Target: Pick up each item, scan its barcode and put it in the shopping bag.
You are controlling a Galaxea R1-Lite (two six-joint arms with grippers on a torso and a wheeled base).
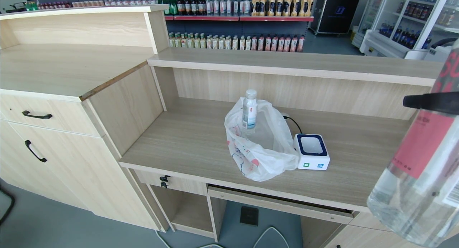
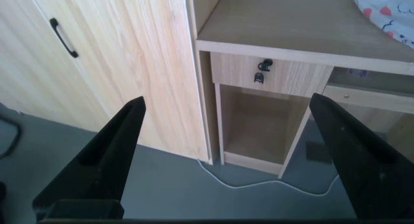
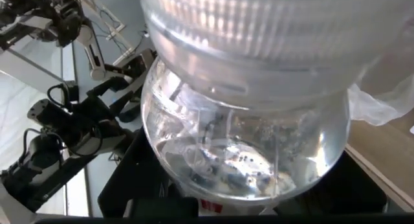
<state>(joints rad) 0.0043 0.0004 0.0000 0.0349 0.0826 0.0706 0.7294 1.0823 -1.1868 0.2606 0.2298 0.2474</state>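
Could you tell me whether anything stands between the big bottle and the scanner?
Nothing visible does: only bare counter lies between the big bottle and the scanner; the bag sits on the scanner's far side.

Bright, even indoor light with soft shadows.

In the head view the wooden counter (image 1: 200,133) is lit evenly from above, and the plastic bag (image 1: 258,151) throws only a faint shadow on it. Straight edges bend a little toward the borders. The big bottle (image 1: 419,176), very near the lens, looks out of focus. In the right wrist view strong white glare sits on its ribs and round base. In the left wrist view the recess (image 2: 259,127) under the counter lies in shade.
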